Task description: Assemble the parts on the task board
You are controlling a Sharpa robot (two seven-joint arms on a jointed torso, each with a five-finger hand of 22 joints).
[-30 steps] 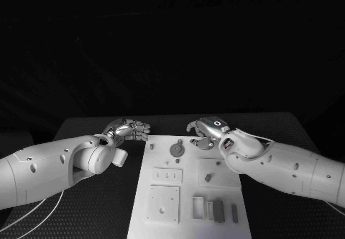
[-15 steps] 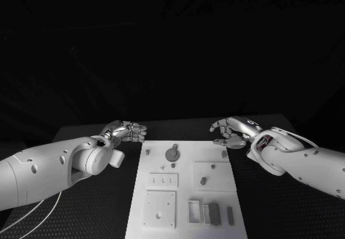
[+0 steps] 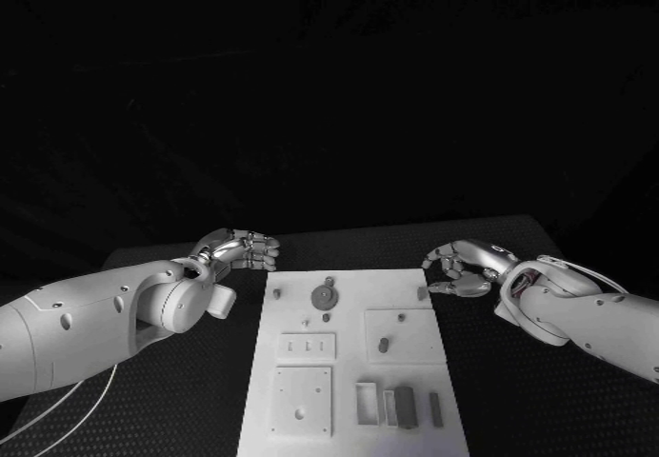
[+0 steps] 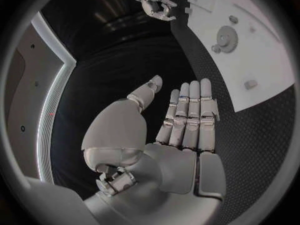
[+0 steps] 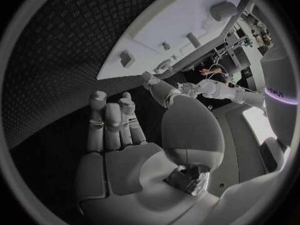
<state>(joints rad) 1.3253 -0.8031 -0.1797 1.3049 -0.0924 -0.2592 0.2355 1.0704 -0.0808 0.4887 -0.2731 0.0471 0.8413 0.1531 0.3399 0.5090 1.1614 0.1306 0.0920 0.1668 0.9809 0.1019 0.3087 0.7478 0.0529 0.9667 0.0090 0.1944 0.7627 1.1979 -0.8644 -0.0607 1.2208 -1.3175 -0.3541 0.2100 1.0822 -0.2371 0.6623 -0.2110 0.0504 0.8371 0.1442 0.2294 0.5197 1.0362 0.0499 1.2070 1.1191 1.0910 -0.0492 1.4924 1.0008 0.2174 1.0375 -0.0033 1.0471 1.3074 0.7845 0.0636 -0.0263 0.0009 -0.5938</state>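
On the black table [image 3: 165, 252] the white task board [image 3: 350, 419] lies between both arms, with grey parts on it: a round gear-like piece [image 3: 324, 295] at its far end, a small peg [image 3: 385, 345] on a raised square right of centre, and flat bars [image 3: 403, 406] at its near edge. These look light, rigid and smooth, so a fingertip pinch across the sides seems best. Beside the board's far left corner, the left hand [image 3: 242, 251] holds nothing, fingers straight and close together. Beside the far right corner, the right hand [image 3: 465, 268] is empty too, fingers loosely curled.

left hand [image 4: 178, 135] empty, fingers straight, beside task board [image 4: 262, 70].
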